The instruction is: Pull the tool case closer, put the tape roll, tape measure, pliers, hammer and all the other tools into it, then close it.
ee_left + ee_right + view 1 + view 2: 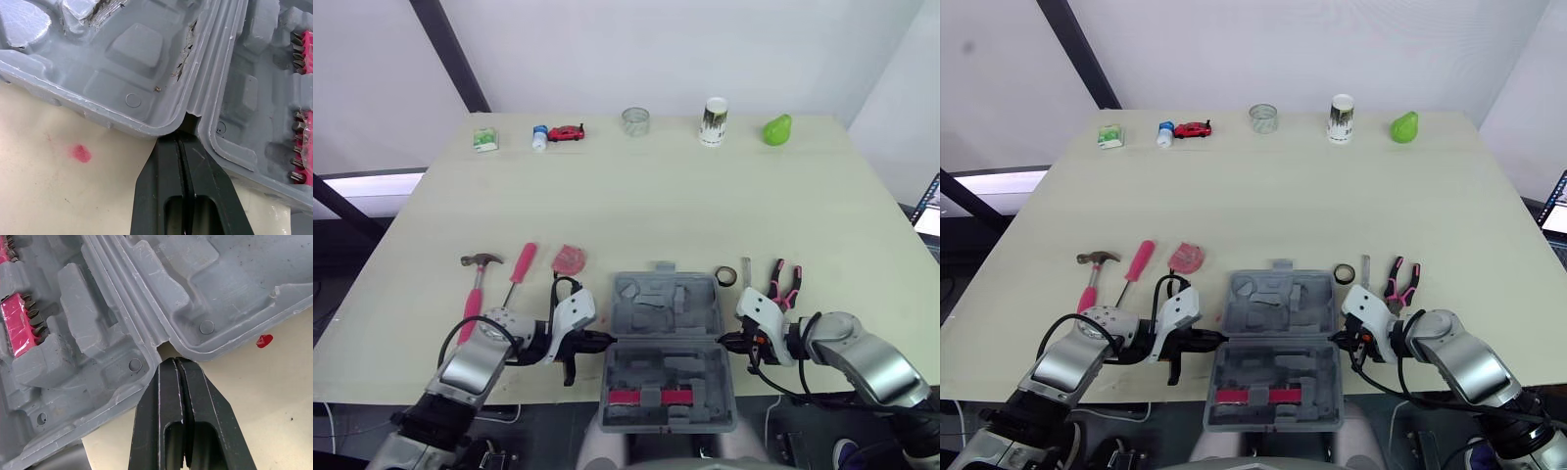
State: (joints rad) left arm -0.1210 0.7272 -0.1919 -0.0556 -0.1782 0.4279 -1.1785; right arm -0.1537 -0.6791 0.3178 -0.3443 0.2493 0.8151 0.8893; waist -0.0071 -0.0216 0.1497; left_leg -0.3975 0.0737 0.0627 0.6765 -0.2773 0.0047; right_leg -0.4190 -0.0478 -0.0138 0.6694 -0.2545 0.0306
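Nothing could be read anywhere. The white cup [714, 121] at the far edge of the table [705, 215] carried a dark printed band and the small green box [485, 140] a printed face, both too small to make out. The round moulded marks inside the tool case [137, 54] looked blank.

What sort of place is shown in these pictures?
Probably a robot test room, not a real workshop: a plain table before bare white walls, a hammer and pliers laid beside an open tool case, and unrelated props, a toy car and a green pear, along the far edge.
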